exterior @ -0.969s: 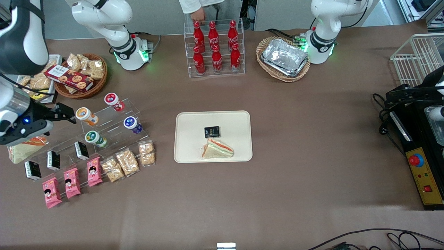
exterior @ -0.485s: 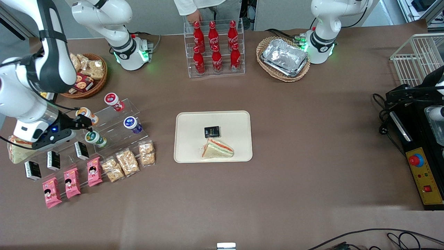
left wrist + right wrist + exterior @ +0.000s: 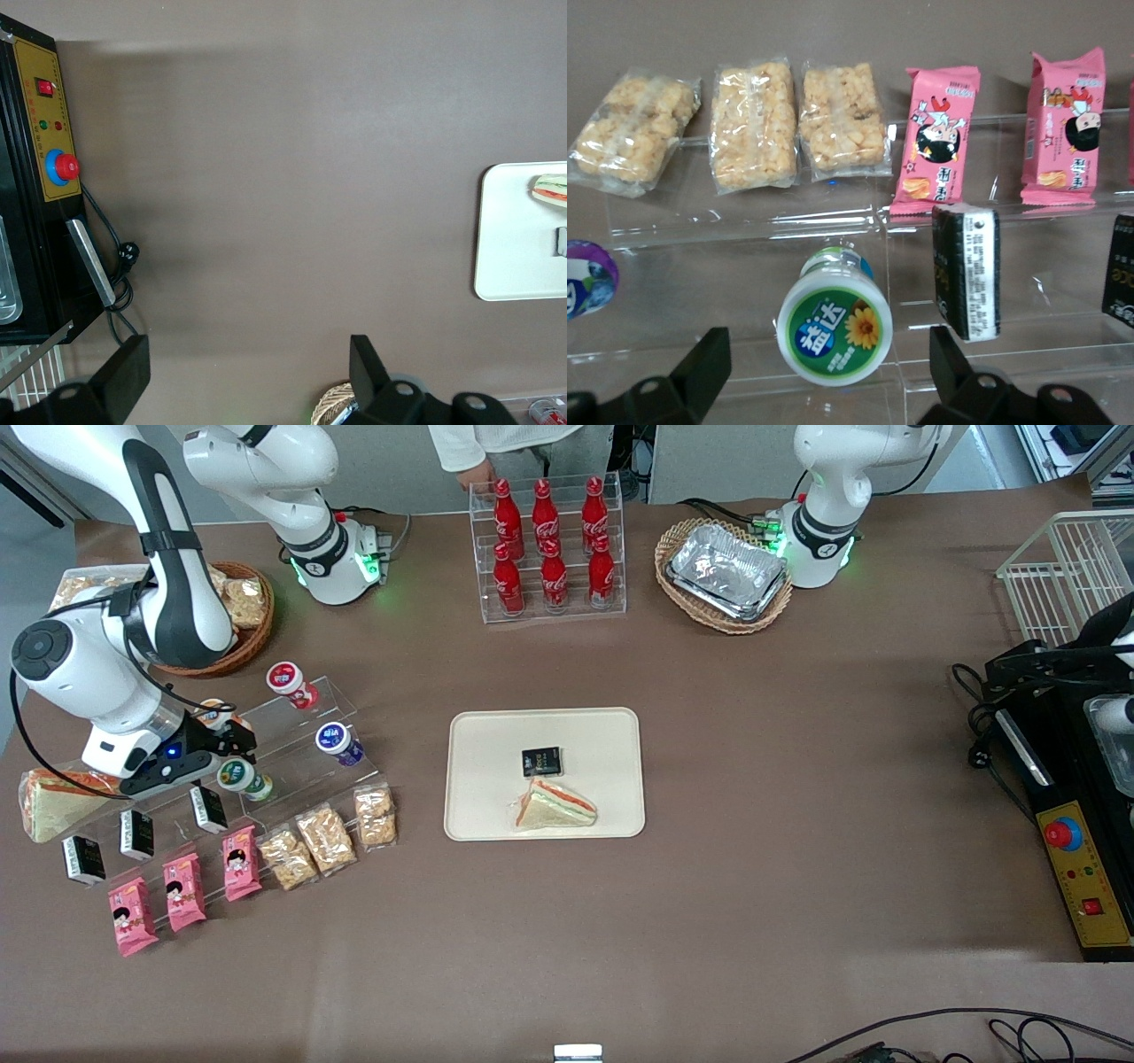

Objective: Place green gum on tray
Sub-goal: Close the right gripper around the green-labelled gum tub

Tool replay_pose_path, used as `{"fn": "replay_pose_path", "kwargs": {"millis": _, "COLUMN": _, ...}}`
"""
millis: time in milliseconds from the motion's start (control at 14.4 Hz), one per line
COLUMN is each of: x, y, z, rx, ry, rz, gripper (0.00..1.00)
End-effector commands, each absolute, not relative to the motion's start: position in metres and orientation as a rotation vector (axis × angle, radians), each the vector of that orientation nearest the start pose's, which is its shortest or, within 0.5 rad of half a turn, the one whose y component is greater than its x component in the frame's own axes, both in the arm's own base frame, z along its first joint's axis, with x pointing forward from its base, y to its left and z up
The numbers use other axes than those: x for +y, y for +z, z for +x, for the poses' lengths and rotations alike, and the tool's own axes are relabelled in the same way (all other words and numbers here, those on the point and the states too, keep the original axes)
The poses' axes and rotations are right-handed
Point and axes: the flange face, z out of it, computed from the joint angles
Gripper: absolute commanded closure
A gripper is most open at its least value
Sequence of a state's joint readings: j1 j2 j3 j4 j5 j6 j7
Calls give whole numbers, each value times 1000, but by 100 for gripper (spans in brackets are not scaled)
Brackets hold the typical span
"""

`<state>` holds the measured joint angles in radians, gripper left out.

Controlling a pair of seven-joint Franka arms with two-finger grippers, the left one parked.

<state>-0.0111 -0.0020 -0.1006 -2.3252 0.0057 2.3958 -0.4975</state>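
Clearly, the green gum (image 3: 834,328) is seen lying on a step of the clear acrylic rack (image 3: 292,744), with its round white lid turned up toward the wrist camera and its body pointing away along the 12 o'clock line. So its long axis is judged to run nearly along the approach line of the gripper (image 3: 828,390). The 2 fingers (image 3: 700,367) are held wide apart and nothing is gripped; the lid is framed between them, a little ahead of the tips. In the front view the gripper (image 3: 232,742) is found just at 11 o'clock from the gum (image 3: 244,778), almost over it. A black packet (image 3: 967,270) stands close beside the bottle. The tray (image 3: 496,731) is placed well apart, at about 3 o'clock from the gum.
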Motion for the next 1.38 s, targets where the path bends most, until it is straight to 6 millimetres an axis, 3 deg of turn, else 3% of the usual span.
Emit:
{"fn": "replay_pose_path", "kwargs": {"millis": 0, "x": -56, "y": 337, "z": 494, "rx": -613, "ry": -188, "rz": -3101, "gripper": 0}}
{"fn": "replay_pose_path", "kwargs": {"millis": 762, "x": -56, "y": 311, "z": 498, "rx": -608, "ry": -175, "rz": -3106, "gripper": 2}}
{"fn": "replay_pose_path", "kwargs": {"millis": 831, "x": -55, "y": 311, "z": 498, "rx": -611, "ry": -175, "rz": -3106, "gripper": 6}}
{"fn": "replay_pose_path", "kwargs": {"millis": 969, "x": -53, "y": 310, "z": 499, "rx": -606, "ry": -170, "rz": -3105, "gripper": 40}}
{"fn": "replay_pose_path", "kwargs": {"millis": 1108, "x": -52, "y": 310, "z": 498, "rx": -605, "ry": -163, "rz": -3104, "gripper": 63}}
{"fn": "replay_pose_path", "kwargs": {"millis": 1315, "x": -53, "y": 311, "z": 500, "rx": -604, "ry": -166, "rz": -3104, "gripper": 63}}
